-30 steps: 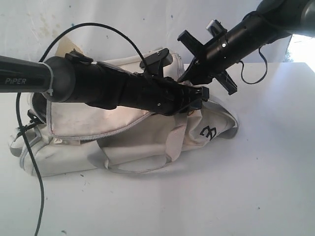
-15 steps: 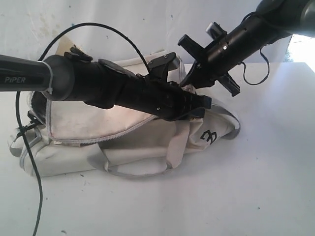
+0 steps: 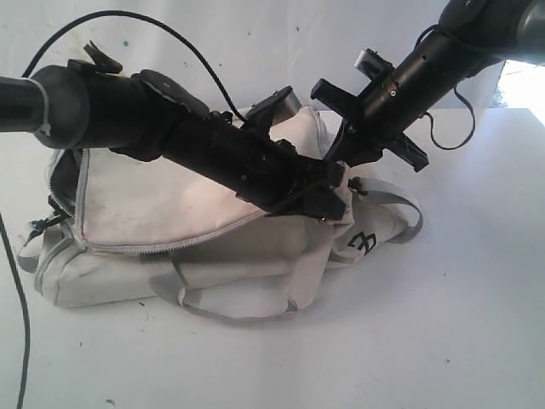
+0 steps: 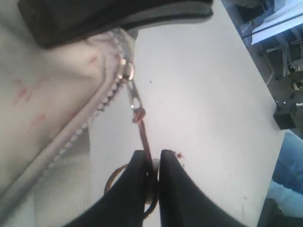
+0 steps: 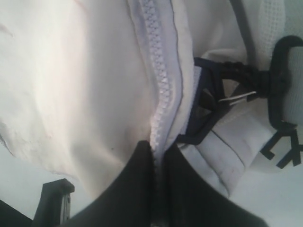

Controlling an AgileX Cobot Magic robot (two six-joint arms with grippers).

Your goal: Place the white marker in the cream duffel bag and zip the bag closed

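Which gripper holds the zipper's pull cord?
The left gripper pinches the reddish pull cord; the right gripper clamps the cream duffel bag along its zipper.

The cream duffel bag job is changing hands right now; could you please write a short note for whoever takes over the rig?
Left end effector: shut on the reddish pull cord tied to the zipper slider.
Right end effector: shut on the cream duffel bag fabric beside the zipper, near the black clip.
White marker: not visible in any view; cannot confirm it is inside.
Done: both grips set for zipping.
To do: draw the slider along; the zipper looks open in the exterior view.
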